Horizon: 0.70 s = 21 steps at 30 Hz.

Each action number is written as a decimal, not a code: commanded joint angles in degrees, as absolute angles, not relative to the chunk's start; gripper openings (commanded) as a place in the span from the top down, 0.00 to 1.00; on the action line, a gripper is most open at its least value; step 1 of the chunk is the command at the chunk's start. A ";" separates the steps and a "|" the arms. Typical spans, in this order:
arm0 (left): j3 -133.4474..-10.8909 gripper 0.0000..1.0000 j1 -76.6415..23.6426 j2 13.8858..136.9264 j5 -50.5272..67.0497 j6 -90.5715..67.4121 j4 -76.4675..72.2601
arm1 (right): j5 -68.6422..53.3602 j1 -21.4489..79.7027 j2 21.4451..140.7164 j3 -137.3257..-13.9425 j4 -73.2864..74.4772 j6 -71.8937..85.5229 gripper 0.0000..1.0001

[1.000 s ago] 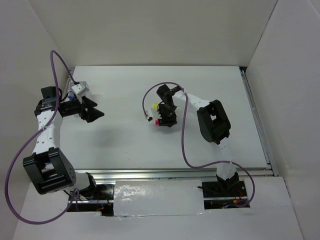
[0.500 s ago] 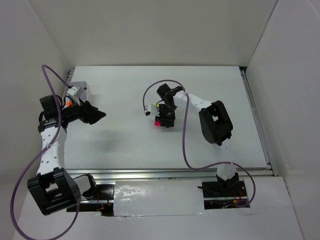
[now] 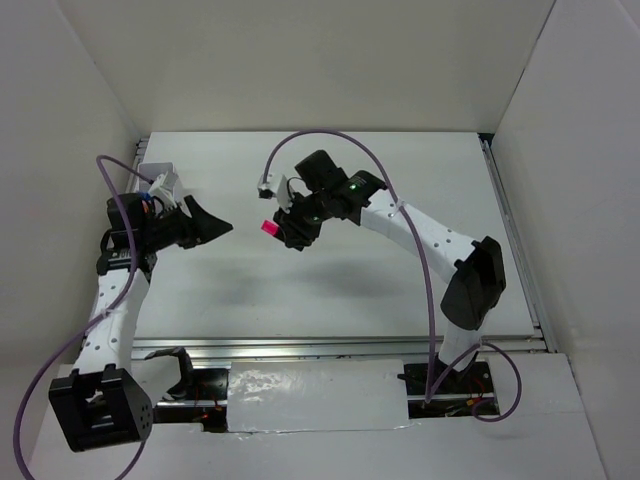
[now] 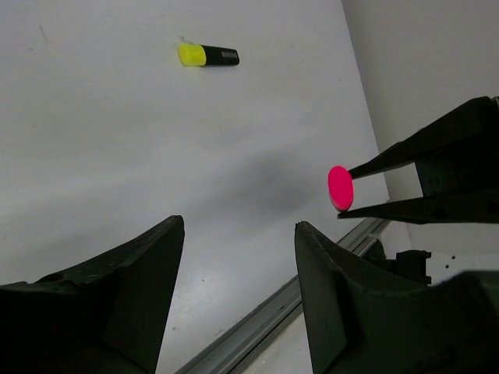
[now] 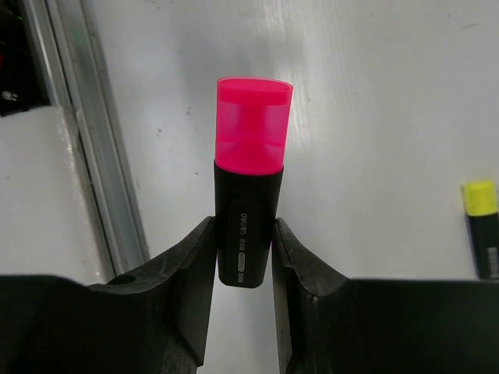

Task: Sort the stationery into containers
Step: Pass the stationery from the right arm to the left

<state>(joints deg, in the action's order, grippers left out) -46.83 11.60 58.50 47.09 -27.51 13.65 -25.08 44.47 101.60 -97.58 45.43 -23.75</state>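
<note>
The pink-capped highlighter [image 5: 244,234] carries small white print down its black barrel, seemingly beginning "deli"; the rest is too small to read. Print on the yellow-capped highlighter [image 4: 207,55] is illegible.

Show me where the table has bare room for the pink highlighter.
Bare: the patch of table between the right arm and the right-hand rail, and the strip between both grippers and the near rail. Crowded: left of centre, where the right gripper, shut on the pink highlighter, faces the open left gripper, with the box behind.
</note>
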 commanded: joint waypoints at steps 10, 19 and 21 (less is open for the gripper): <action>-47.90 0.29 0.97 60.81 43.07 -41.75 5.36 | -25.22 48.69 103.18 -102.13 42.10 -15.21 1.00; -48.08 0.31 -2.72 62.49 43.86 -41.57 3.78 | -25.31 48.87 102.83 -101.60 42.01 -15.38 1.00; -48.08 0.32 -2.99 62.75 44.38 -41.66 3.43 | -25.23 48.87 102.92 -101.78 42.10 -15.56 1.00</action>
<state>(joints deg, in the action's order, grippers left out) -46.78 -2.57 62.30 43.22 -40.86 5.89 -24.88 48.40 103.44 -99.79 44.14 -15.90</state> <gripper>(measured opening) 0.682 0.376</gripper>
